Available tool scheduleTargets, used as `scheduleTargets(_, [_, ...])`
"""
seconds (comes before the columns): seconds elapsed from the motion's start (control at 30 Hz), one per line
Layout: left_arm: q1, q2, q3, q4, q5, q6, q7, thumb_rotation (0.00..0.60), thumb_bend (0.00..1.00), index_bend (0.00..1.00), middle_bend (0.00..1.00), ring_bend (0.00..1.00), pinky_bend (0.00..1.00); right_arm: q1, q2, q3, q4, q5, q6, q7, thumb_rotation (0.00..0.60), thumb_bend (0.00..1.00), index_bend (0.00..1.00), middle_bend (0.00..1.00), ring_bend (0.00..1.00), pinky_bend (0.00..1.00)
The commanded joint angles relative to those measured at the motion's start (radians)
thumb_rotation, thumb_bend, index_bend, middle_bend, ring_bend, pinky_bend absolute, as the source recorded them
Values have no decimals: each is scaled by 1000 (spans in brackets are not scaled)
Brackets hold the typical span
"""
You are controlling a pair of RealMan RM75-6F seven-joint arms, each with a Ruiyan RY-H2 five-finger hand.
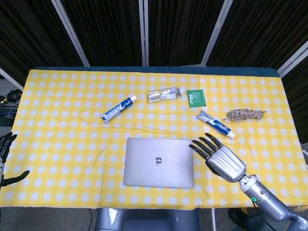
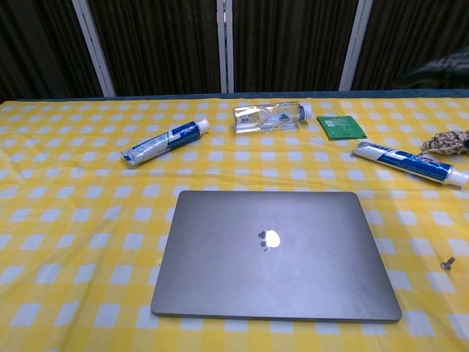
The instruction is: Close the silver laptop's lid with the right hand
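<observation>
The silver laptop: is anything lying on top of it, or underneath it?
Nothing lies on the silver laptop: its shut lid is bare except for the logo. The right hand is beside it, fingers spread. It lies flat on the checked tablecloth; anything beneath is hidden.

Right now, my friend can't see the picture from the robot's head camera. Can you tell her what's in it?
A silver laptop lies shut on a yellow checked table, with the robot's right hand beside it, fingers spread and holding nothing. Further back lie two toothpaste tubes, a clear bottle, a green packet and a bundle of rope.
</observation>
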Motion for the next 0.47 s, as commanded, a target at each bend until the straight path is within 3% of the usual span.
scheduleTargets(0.03, [4, -2, 4, 2, 12, 10, 1, 600, 0, 0, 0, 0, 0, -102, 39, 21, -3, 104, 87, 52, 600, 0, 0, 0, 0, 0])
scheduleTargets(0.23, [9, -8, 9, 6, 36, 29, 2, 600, 0, 0, 0, 0, 0, -208, 9, 20, 7, 191, 164, 82, 600, 0, 0, 0, 0, 0])
scheduleTargets(0.33, [11, -12, 18, 9, 58, 35, 2, 600, 0, 0, 0, 0, 0, -271, -49, 18, 61, 227, 206, 84, 600, 0, 0, 0, 0, 0])
scheduleTargets(0.47, [12, -15, 22, 12, 69, 38, 1, 600, 0, 0, 0, 0, 0, -294, -72, 23, 94, 223, 217, 111, 600, 0, 0, 0, 0, 0])
